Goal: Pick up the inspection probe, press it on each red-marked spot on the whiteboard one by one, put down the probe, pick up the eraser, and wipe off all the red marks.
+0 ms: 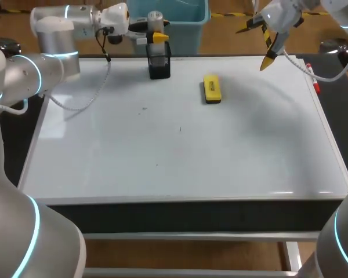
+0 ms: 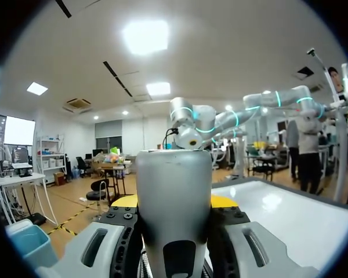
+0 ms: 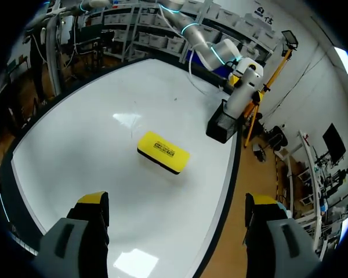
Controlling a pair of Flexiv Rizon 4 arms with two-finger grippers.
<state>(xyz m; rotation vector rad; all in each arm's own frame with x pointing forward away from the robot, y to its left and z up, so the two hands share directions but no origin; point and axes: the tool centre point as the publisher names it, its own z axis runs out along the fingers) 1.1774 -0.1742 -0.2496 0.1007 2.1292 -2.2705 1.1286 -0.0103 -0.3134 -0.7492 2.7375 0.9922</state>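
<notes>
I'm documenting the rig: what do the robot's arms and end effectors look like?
The left arm and right arm are silver-white tubes with glowing cyan joint rings. The left end effector and right end effector have grey fingers with yellow tips. A white cable hangs off the left arm.

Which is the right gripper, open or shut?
Open. Right wrist view: the right gripper has its fingers wide apart, nothing between them; the eraser lies on the whiteboard ahead, untouched.
</notes>
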